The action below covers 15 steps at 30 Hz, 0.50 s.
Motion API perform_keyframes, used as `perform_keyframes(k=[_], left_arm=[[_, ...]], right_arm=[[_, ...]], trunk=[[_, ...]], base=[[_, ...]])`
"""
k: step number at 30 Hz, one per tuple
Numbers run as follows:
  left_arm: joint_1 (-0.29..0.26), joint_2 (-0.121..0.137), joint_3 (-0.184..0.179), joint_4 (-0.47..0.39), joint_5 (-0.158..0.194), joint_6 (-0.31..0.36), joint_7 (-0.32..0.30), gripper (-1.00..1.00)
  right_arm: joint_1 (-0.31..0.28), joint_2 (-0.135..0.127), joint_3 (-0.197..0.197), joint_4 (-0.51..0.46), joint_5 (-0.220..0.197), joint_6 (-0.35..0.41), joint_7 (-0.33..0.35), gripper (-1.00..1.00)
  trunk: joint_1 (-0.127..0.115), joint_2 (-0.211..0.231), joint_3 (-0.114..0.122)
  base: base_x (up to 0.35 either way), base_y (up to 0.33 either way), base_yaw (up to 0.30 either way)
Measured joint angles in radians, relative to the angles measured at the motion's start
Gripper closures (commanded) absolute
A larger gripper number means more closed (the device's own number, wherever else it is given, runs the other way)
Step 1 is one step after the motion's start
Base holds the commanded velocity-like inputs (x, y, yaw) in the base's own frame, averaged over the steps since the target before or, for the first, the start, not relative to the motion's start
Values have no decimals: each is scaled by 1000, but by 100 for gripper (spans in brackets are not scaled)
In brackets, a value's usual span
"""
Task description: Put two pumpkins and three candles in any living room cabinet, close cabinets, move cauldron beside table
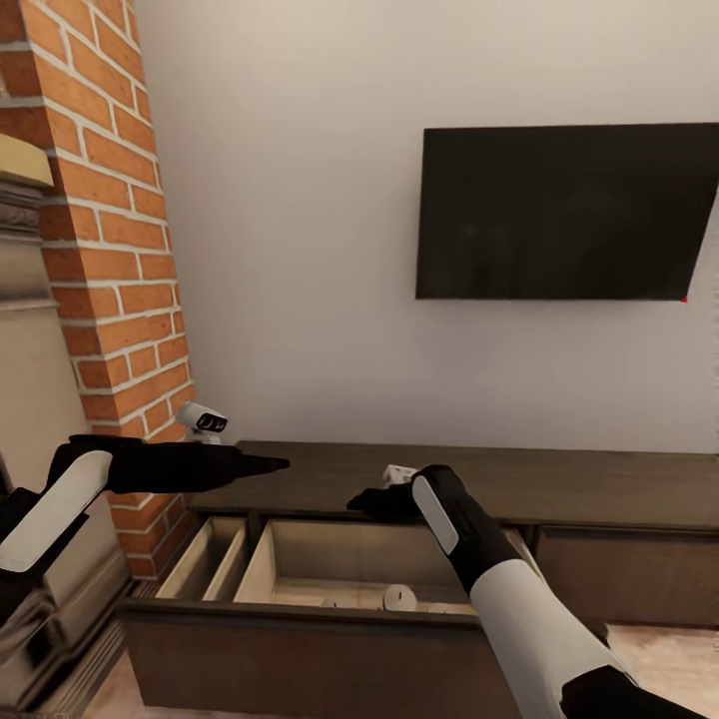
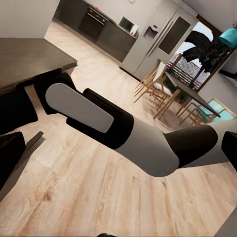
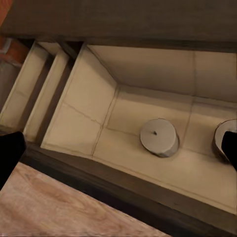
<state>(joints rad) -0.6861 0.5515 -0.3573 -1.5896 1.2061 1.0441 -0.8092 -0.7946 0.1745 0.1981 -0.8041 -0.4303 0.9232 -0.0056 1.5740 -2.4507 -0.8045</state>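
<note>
The dark brown cabinet (image 1: pixel 559 484) runs along the wall with one wide drawer (image 3: pixel 79 118) pulled out, its inside pale wood. A grey-beige candle (image 3: pixel 158 137) stands upright on the drawer floor, also seen from the head camera (image 1: pixel 399 597). A second candle (image 3: pixel 222 139) is partly hidden behind a finger. My right gripper (image 1: pixel 361 502) hovers open above this drawer and holds nothing. My left gripper (image 1: pixel 275 463) is open over the cabinet's left end, pointing toward the right arm (image 2: pixel 103 118). The pumpkins and the cauldron are out of view.
A brick chimney column (image 1: pixel 110 280) stands left of the cabinet and a black TV (image 1: pixel 564 210) hangs above it. A small white device (image 1: pixel 203 419) sits on each of my wrists. A narrower drawer section (image 1: pixel 205 559) is open too. Behind lie wood floor (image 2: pixel 98 192), a dining table (image 2: pixel 190 89) and kitchen.
</note>
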Motion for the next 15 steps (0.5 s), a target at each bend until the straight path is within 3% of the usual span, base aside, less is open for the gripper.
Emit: perform_keyframes(k=[8,15], left_arm=[[0,0,0,0,-4,0,0,-100],[0,-4,0,1,-12,0,28,-100]], right_arm=[[2,0,1,-5,0,5,9,-100],[2,0,0,-4,9,4,10,-100]], trunk=[[-31,56,25],[-58,105,47]], base=[[-318,0,0],[-51,0,0]])
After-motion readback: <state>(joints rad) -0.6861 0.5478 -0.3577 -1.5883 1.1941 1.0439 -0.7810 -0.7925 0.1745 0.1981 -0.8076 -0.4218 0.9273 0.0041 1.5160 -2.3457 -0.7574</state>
